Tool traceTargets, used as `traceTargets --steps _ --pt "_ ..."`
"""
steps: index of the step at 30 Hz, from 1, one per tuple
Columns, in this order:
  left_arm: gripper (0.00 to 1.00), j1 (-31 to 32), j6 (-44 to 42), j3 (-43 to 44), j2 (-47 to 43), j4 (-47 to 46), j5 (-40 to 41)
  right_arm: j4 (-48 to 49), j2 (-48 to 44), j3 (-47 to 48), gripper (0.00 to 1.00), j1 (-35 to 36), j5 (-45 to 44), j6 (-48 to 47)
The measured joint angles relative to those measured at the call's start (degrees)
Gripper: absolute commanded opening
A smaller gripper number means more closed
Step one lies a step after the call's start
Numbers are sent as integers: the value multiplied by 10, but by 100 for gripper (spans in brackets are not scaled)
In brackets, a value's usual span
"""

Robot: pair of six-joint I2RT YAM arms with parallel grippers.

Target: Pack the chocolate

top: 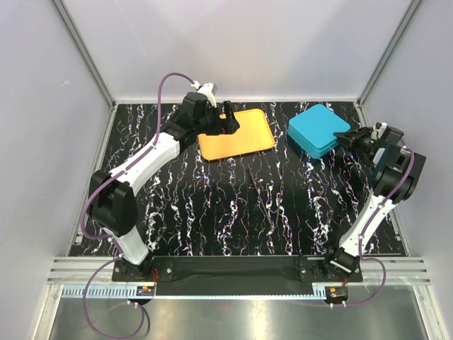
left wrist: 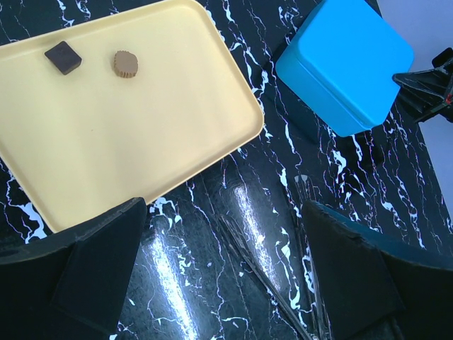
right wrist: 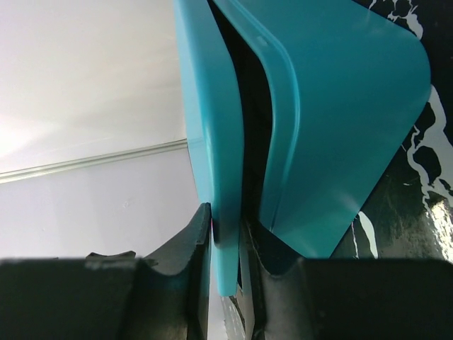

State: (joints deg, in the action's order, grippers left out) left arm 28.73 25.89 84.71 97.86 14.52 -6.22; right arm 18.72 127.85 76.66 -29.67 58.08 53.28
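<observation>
- While the right gripper [right wrist: 225, 225] is clamped on the thin edge of the lid [right wrist: 209, 106] of the teal box [top: 317, 129], one finger on each face of that rim, a dark gap shows between the lid and the shell under it. The box looks cracked open along this side only, not laid back.
- What is inside the box is hidden in every view, so I cannot tell whether any piece is already packed.
- Over at the other arm, the left gripper [left wrist: 223, 209] hangs with its jaws spread wide and nothing between them. It is above the left part of the orange tray [left wrist: 141, 142].
- Two pieces lie on the far part of that tray, a dark square chocolate [left wrist: 63, 57] and a tan fluted chocolate [left wrist: 126, 64]. They sit just beside each other without touching, and well clear of the left fingers.
- No other chocolate shows on the tray or on the black marbled table [top: 233, 205].
- Tray and box lie near each other on the table, apart.
- My judgement is that the task is at an early step, the opening of the box, with no packing visibly done.
- What is left, as I read it, is to get the lid fully clear and carry the two pieces from tray to box one at a time. The box will likely need shutting afterwards.
</observation>
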Motion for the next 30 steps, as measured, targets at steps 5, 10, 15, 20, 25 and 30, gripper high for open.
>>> traceTargets --steps 5,10,15,20,25,30 --pt "98 1 0 0 0 0 0 -17 -8 -2 26 -2 -5 -14" --pt "98 1 0 0 0 0 0 -42 -17 -2 30 -3 -14 -30" --pt "98 1 0 -5 -3 0 1 -75 -30 -2 33 -4 -27 -47" --pt "98 1 0 -7 -3 0 1 -113 -45 -1 33 -5 -44 -71" --pt "98 2 0 -8 -3 0 1 -126 -50 -1 33 -7 -47 -80" --pt "98 3 0 -9 -3 0 2 -132 -50 -1 33 -8 -47 -85"
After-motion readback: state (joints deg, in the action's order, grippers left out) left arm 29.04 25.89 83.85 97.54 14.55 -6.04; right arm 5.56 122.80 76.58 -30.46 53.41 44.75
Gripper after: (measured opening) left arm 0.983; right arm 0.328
